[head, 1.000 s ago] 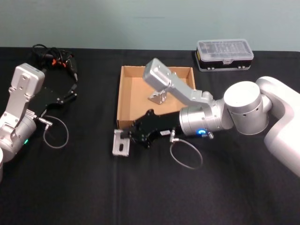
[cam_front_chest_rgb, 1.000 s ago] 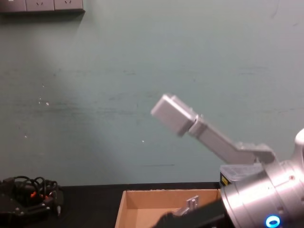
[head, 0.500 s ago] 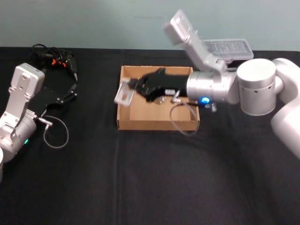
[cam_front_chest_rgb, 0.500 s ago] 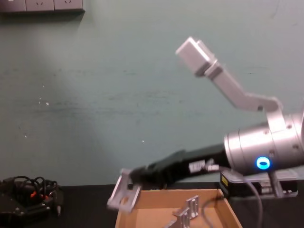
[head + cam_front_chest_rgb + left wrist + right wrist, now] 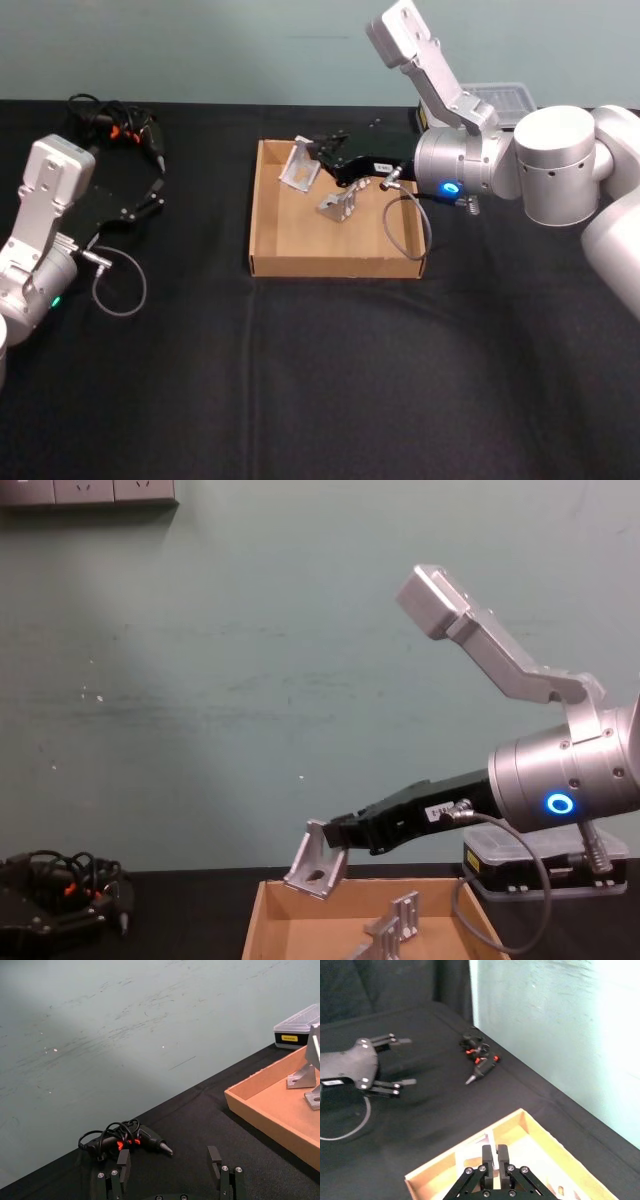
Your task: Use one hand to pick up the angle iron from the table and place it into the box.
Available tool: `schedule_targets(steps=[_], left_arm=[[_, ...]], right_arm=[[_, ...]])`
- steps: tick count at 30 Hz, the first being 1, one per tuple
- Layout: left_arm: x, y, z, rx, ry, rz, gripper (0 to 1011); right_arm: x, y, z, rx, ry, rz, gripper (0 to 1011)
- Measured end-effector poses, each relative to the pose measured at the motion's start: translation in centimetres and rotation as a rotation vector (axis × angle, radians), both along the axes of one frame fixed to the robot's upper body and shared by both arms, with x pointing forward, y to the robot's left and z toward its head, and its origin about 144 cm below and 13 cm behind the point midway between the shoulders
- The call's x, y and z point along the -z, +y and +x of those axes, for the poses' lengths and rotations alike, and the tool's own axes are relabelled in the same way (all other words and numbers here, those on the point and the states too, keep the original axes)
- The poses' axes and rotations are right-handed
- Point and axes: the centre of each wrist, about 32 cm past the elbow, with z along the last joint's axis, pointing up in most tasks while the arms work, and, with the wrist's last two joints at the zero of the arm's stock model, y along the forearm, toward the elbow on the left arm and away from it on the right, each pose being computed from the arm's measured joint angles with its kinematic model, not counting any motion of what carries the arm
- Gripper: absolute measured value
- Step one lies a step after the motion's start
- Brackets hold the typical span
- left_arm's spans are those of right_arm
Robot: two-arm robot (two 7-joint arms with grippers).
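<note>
Right gripper (image 5: 318, 152) holds angle iron (image 5: 297, 165) above box (image 5: 270, 230).

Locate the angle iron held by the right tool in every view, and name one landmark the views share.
Head view: angle iron over the box's far-left corner, in the right tool.
Chest view: low centre, tilted above the box's back wall.
Left wrist view: above the box, cut off by the frame.
Right wrist view: pale sliver between the fingertips.
Shared landmark: the box.
</note>
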Motion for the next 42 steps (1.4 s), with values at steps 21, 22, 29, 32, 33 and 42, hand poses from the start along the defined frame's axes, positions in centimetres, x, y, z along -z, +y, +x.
schedule_targets(steps=[21, 22, 29, 32, 33, 42], left_arm=[[0.0, 0.0, 0.0, 0.0, 0.0, 0.0, 1000], [0.0, 0.0, 0.0, 0.0, 0.0, 0.0, 1000], [0.0, 0.0, 0.0, 0.0, 0.0, 0.0, 1000], [0.0, 0.0, 0.0, 0.0, 0.0, 0.0, 1000], [0.0, 0.0, 0.0, 0.0, 0.0, 0.0, 1000], [0.0, 0.0, 0.0, 0.0, 0.0, 0.0, 1000]], right_arm=[[1.7, 0.2, 0.6, 0.178, -0.025, -0.083, 69], [1.8, 0.2, 0.6, 0.18, -0.026, -0.085, 69], [2.3, 0.5, 0.6, 0.188, -0.023, -0.094, 69], [2.6, 0.7, 0.8, 0.193, -0.013, -0.098, 69], [2.6, 0.8, 0.8, 0.194, -0.011, -0.099, 69], [2.8, 1.5, 1.5, 0.195, 0.012, -0.104, 69]])
